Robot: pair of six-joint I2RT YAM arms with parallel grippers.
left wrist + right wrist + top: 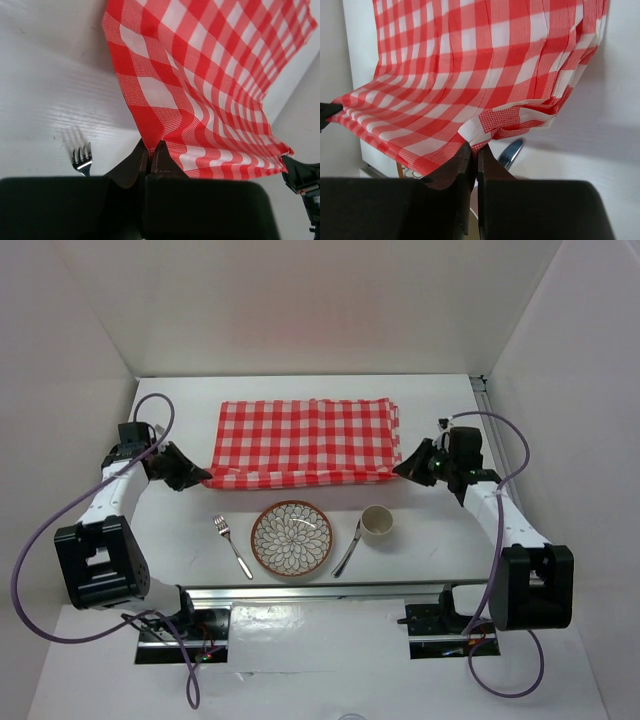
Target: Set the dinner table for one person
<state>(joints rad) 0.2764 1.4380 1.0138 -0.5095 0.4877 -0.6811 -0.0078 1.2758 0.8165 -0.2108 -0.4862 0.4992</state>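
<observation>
A folded red-and-white checked cloth [305, 442] lies across the far half of the white dinner table [180, 540]. My left gripper [203, 478] is shut on the cloth's near left corner [150, 135]. My right gripper [400, 469] is shut on its near right corner [480, 137]. The near edge hangs lifted between them. In front lie a fork [231, 545], a patterned plate [291, 537], a knife [348, 548] and a cup [377, 523]. The fork's tines show in the left wrist view [81, 158]; the knife's blade shows in the right wrist view [511, 152].
A silver rail [330, 590] runs along the table's near edge. White walls enclose the table at back, left and right. Purple cables loop beside both arms.
</observation>
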